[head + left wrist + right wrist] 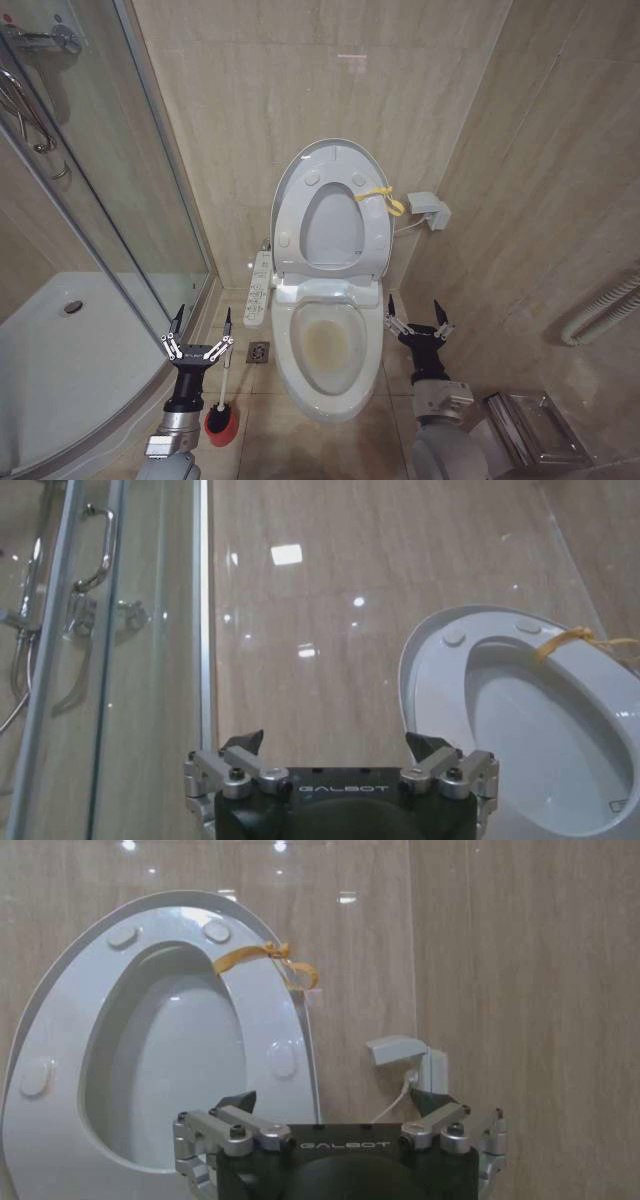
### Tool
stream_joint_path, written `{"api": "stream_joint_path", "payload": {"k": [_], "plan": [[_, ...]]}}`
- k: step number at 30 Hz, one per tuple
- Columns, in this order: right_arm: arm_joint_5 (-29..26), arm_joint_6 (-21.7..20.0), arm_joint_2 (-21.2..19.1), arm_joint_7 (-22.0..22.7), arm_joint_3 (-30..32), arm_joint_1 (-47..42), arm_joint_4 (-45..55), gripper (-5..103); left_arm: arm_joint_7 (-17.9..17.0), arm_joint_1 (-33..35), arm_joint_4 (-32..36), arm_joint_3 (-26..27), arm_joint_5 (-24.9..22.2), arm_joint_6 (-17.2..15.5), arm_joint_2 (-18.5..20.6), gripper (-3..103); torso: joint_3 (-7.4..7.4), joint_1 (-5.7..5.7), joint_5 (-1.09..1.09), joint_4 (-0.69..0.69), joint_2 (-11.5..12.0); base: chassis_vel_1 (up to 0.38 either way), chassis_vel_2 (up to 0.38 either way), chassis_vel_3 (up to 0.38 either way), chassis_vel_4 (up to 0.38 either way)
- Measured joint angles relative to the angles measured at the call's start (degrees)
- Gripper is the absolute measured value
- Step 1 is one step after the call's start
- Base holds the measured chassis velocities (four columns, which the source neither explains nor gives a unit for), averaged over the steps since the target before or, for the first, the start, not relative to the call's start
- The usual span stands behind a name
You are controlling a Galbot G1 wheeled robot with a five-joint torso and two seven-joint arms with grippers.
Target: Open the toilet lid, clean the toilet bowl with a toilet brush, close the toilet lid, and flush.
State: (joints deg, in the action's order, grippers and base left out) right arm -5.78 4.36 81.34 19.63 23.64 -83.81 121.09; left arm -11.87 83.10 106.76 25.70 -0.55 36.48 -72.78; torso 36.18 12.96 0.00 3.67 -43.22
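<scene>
The lid [330,205] stands raised against the wall with the seat, leaving the stained bowl [328,345] exposed for scrubbing. Left of the bowl, the brush [224,385] rests upright in its red cup [221,425], just beside the left gripper [198,340], spread wide and empty, seemingly poised to take it. Right of the bowl, the right gripper [418,320] hangs open, holding nothing

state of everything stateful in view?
lid: up, against the wall
seat: up too
bowl: uncovered, yellow-brown stain inside
brush: standing in its red holder on the floor
left tool: open, holding nothing, beside the brush
right tool: open, holding nothing, right of the bowl
</scene>
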Motion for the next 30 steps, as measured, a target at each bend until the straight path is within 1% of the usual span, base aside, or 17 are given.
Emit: {"api": "stream_joint_path", "payload": {"k": [1, 5, 15, 19, 22, 23, 24, 26, 27, 28, 30], "plan": [[0.00, 0.00, 0.00, 0.00, 0.00, 0.00, 0.00, 100, -0.01, 0.08, -1.17, -0.04, -0.75, 0.02, -0.04, 97, 0.00, 0.00, 0.00, 0.00, 0.00, 0.000, 0.000, 0.000, 0.000], [0.00, 0.00, 0.00, 0.00, 0.00, 0.00, 0.00, 100, -0.17, -0.26, -3.84, -0.03, -1.09, 0.62, -0.21, 97, 0.00, 0.00, -0.01, 0.00, 0.00, 0.000, 0.000, 0.000, 0.000], [0.00, 0.00, 0.00, 0.00, 0.00, 0.00, 0.00, 100, -0.22, -0.44, -4.96, -0.14, -1.13, 0.91, -0.42, 97, 0.00, 0.00, -0.01, 0.00, 0.00, 0.000, 0.000, 0.000, 0.000], [0.00, 0.00, 0.00, 0.00, 0.00, 0.00, 0.00, 100, -0.17, -0.76, -7.58, -0.25, -1.71, 1.25, -0.27, 97, 0.00, 0.00, 0.00, 0.00, 0.00, 0.000, 0.000, 0.000, 0.000], [0.00, 0.00, 0.00, 0.00, 0.00, 0.00, 0.00, 100, -0.07, -2.26, -12.77, -0.61, -3.04, 2.08, 0.00, 97, 0.00, 0.00, -0.01, 0.00, 0.00, 0.000, 0.000, 0.000, 0.000], [0.00, 0.00, 0.00, 0.00, 0.00, 0.00, 0.00, 100, 0.00, -3.22, -15.63, -0.73, -3.34, 2.66, 0.10, 97, 0.00, 0.00, -0.01, 0.00, 0.00, 0.000, 0.000, 0.000, 0.000], [0.00, 0.00, 0.00, 0.00, 0.00, 0.00, 0.00, 100, 0.00, -3.22, -15.63, -0.73, -3.34, 2.66, 0.10, 97, 0.00, 0.00, -0.01, 0.00, 0.00, 0.000, 0.000, 0.000, 0.000], [0.00, 0.00, 0.00, 0.00, 0.00, 0.00, 0.00, 100, 0.46, -4.51, -19.32, -1.00, -4.12, 3.17, 0.29, 97, 0.00, 0.00, -0.01, 0.00, 0.00, 0.000, 0.000, 0.000, 0.000], [0.00, 0.00, 0.00, 0.00, 0.00, 0.00, 0.00, 100, 1.08, -5.14, -20.91, -1.32, -5.25, 3.15, 0.45, 97, 0.00, 0.00, -0.01, 0.00, 0.00, 0.000, 0.000, 0.000, 0.000], [0.00, 0.00, 0.00, 0.00, 0.00, 0.00, 0.00, 100, 1.08, -5.14, -20.91, -1.32, -5.25, 3.15, 0.45, 97, 0.00, 0.00, -0.01, 0.00, 0.00, 0.000, 0.000, 0.000, 0.000], [0.00, 0.00, 0.00, 0.00, 0.00, 0.00, 0.00, 100, 2.65, -6.18, -22.67, -1.96, -7.60, 2.48, 0.65, 97, 0.00, 0.01, -0.01, 0.00, 0.00, 0.000, 0.000, 0.000, 0.000]]}}
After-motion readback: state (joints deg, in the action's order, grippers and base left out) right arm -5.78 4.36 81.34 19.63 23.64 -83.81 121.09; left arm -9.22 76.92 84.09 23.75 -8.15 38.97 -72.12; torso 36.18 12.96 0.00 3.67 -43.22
